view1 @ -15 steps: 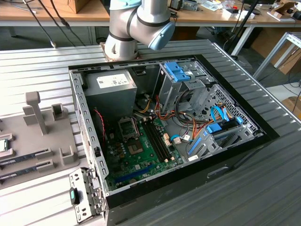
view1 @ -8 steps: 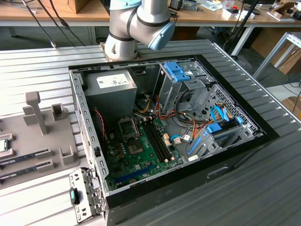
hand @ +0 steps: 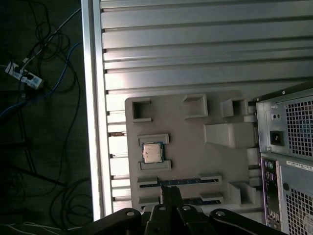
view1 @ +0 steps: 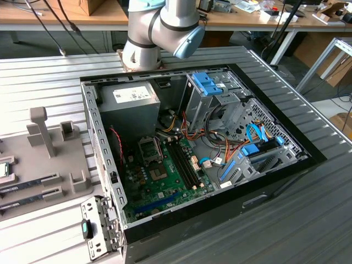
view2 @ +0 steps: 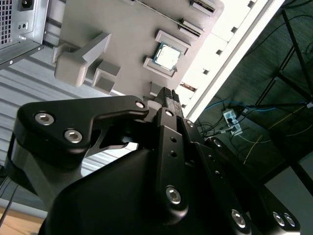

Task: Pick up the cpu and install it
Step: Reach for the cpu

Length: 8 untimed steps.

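My gripper (hand: 170, 188) hangs above the grey tray (hand: 195, 161), its two black fingers pressed together with nothing between them. The second wrist view shows the same: the gripper (view2: 167, 93) is closed, with the ribbed pads meeting at the tip.

The cpu (hand: 152, 152) lies flat in its own pocket on the tray, held between two low lips, silver top facing up and a thin green rim around it. I am not touching it; there is clear air between my fingertips and the chip. In the first wrist view my fingertips sit over the slots that hold the memory sticks (hand: 190, 182), which are the pocket's nearest neighbours. In the second wrist view the cpu (view2: 167, 55) shows beyond my fingertips on the tray (view2: 122, 29).

The tray rests on the ribbed metal counter (hand: 195, 49), just beside the back panel of the computer case (hand: 288, 147). A tall grey block (hand: 230, 134) stands on the tray between the cpu's pocket and the case.

In the exterior view my arm (view1: 159, 27) rises behind the open case (view1: 264, 181). The tray (view1: 55, 159) lies at the exterior view's left of the case, and the cpu (view1: 3, 169) is cut by the picture's edge there. Inside the case are the green board (view1: 165, 184), its metal-framed socket (view1: 148, 147), and the grey power box (view1: 129, 104).
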Tool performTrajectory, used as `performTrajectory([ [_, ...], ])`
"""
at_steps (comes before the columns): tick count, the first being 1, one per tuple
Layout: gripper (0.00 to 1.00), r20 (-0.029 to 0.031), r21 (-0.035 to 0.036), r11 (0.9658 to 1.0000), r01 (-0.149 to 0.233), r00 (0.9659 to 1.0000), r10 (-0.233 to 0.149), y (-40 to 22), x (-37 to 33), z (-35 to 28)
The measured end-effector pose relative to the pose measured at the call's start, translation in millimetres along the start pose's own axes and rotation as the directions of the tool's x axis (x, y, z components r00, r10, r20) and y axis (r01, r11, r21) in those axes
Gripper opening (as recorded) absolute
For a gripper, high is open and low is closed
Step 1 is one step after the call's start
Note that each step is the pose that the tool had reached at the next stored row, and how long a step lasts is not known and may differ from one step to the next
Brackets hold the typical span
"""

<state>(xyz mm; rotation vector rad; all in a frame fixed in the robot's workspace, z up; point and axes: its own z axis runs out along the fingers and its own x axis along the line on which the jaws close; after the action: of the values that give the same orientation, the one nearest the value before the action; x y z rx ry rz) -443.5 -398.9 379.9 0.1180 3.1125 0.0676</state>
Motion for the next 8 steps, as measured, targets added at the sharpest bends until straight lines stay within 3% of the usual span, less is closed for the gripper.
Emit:
performTrajectory([
  [8, 0.11, 0.0, 0.0, 1.0, 0.0, 1.0, 0.0, -0.1, 0.1, 2.1],
])
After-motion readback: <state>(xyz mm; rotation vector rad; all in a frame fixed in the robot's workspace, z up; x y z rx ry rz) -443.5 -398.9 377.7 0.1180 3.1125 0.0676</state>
